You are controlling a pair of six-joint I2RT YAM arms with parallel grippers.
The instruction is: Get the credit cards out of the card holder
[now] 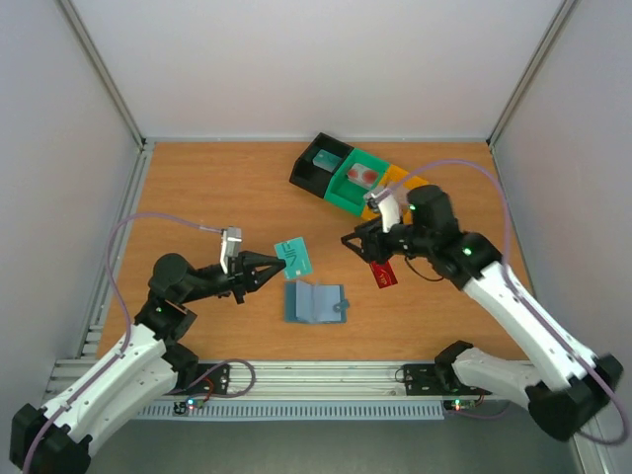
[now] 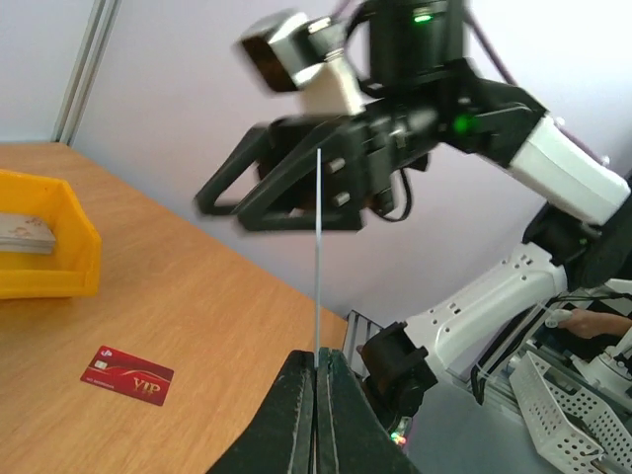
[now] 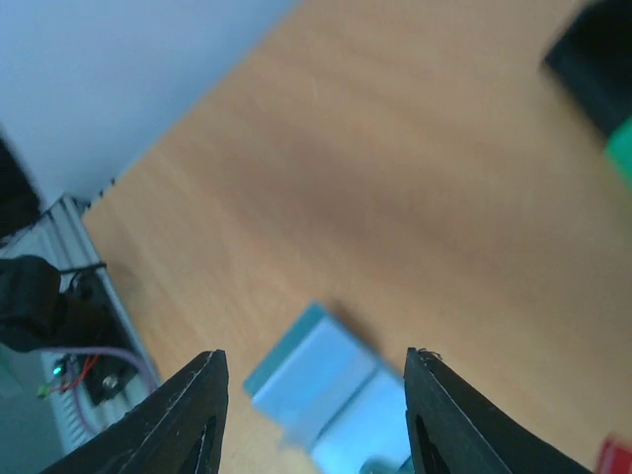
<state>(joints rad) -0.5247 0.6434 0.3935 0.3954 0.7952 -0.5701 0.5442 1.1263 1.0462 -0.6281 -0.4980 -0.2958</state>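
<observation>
The pale teal credit card is raised off the table, and my left gripper is shut on its near edge. In the left wrist view that card shows edge-on as a thin upright line rising from the shut left gripper. The light blue card holder lies open on the table just below it. A dark red credit card lies flat on the wood, also seen as the red card. My right gripper hovers open beside it, and the right gripper has nothing between its fingers above the holder.
A black bin, a green bin and an orange bin stand in a row at the back right. The orange bin holds a flat item. Grey walls close in the table on three sides.
</observation>
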